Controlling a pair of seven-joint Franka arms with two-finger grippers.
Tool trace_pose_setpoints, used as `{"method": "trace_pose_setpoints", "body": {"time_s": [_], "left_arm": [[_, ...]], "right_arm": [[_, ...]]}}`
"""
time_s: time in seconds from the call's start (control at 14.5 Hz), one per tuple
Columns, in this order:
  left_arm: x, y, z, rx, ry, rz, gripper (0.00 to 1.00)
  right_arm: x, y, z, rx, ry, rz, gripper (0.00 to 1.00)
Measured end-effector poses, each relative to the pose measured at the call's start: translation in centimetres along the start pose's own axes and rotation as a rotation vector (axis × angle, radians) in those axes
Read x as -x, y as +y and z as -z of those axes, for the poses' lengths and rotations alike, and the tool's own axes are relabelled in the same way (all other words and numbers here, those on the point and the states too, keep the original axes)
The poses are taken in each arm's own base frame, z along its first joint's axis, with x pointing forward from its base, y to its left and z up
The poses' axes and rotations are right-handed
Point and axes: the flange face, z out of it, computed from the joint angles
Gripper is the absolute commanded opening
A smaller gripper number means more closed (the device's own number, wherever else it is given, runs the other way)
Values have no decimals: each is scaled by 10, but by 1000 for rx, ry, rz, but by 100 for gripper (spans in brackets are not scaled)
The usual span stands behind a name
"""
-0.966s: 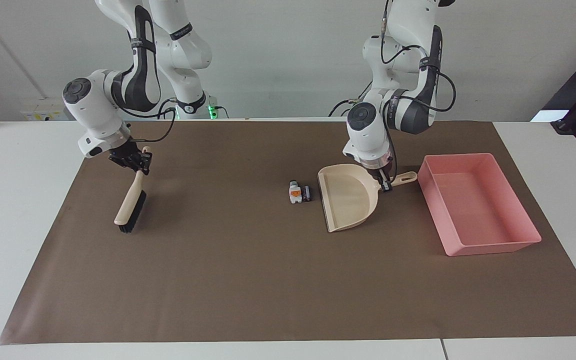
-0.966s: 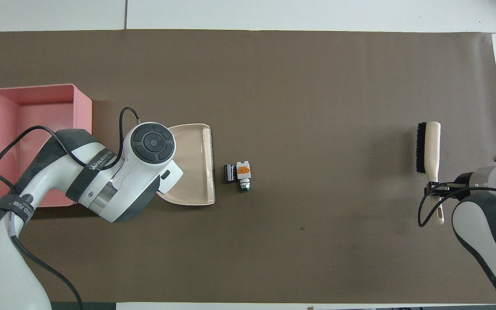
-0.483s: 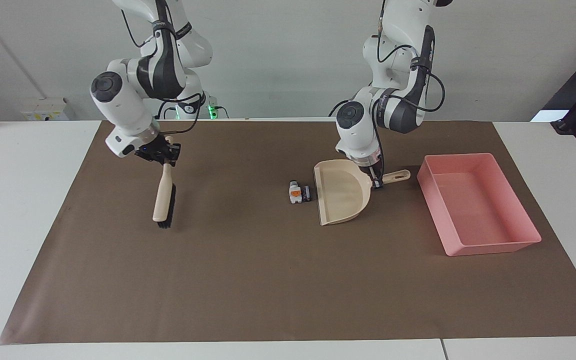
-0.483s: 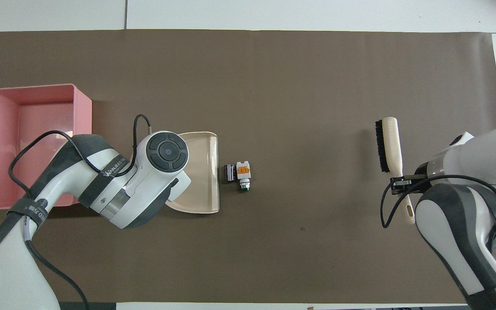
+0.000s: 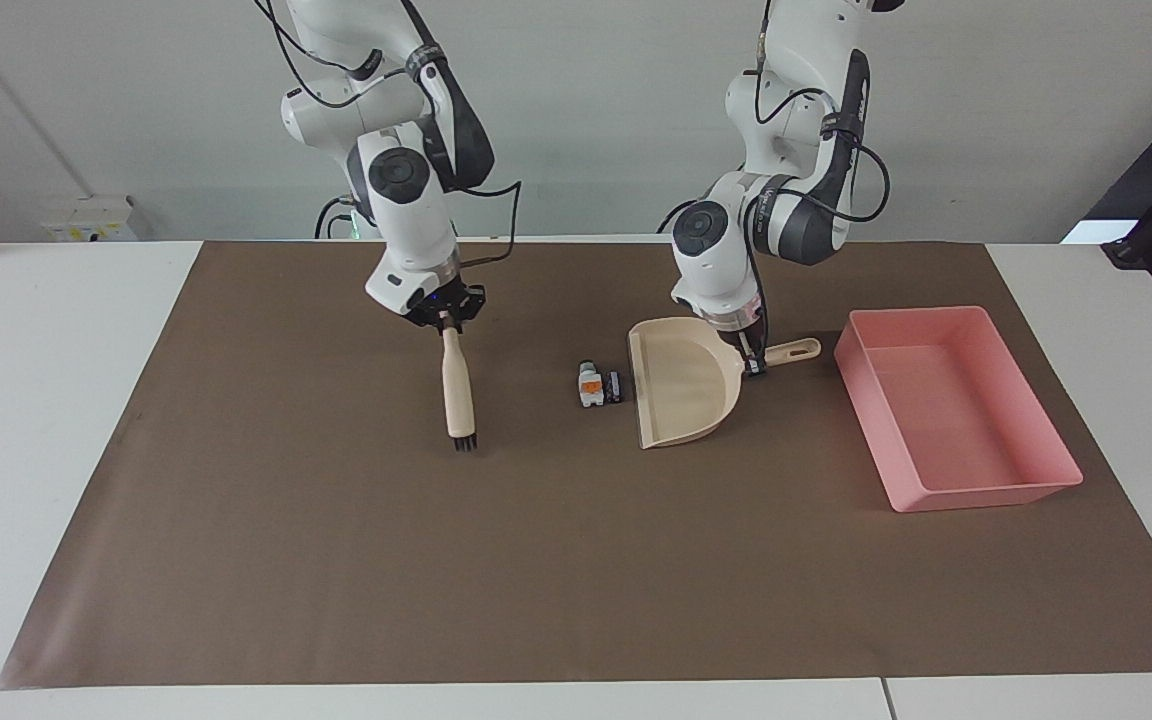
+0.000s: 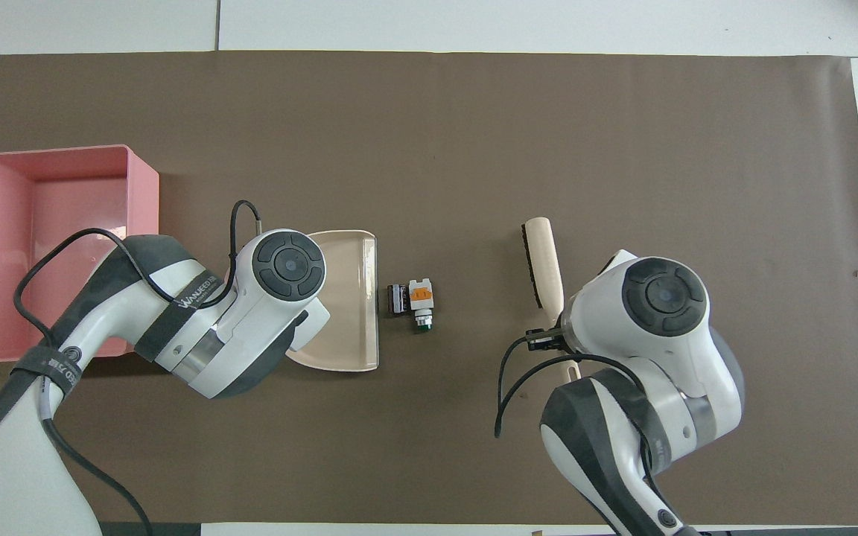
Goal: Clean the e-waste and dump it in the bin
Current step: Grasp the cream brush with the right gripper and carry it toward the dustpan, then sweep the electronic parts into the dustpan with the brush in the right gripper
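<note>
Brown mat covers the bench (image 5: 56,420). The pink bin (image 5: 956,405) sits at the left arm's end. Beside it the dustpan (image 5: 686,385) lies flat, left claw (image 5: 754,366) clamped on its handle, a grip the overhead view hides. Right claw (image 5: 446,318) grips the brush (image 5: 457,385), bristles low. E-waste (image 6: 412,298) lies just beside the pan's lip; green shows only from overhead.

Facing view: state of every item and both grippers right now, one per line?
e-waste: on the mat, just outside the dustpan's open edge, unswept.
dustpan: on the mat, handle in left gripper.
brush: hanging bristles-down from right gripper.
bin: upright, nothing visible inside.
</note>
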Motion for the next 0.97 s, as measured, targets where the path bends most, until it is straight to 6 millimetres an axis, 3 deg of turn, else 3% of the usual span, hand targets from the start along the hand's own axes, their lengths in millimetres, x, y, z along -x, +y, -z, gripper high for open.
{"method": "trace_pose_setpoints", "body": {"time_s": [0.21,0.62,0.97], "left_arm": [[0,0,0,0,0,0,0],[0,0,0,0,0,-1,0],[0,1,-1,-2,-4,-3,0]], "right_arm": [[4,-58,-7,9,11,-42,0],[5,-147,-40,30,2,7,0],[15,-214,-37,-173,-42,8,0]]}}
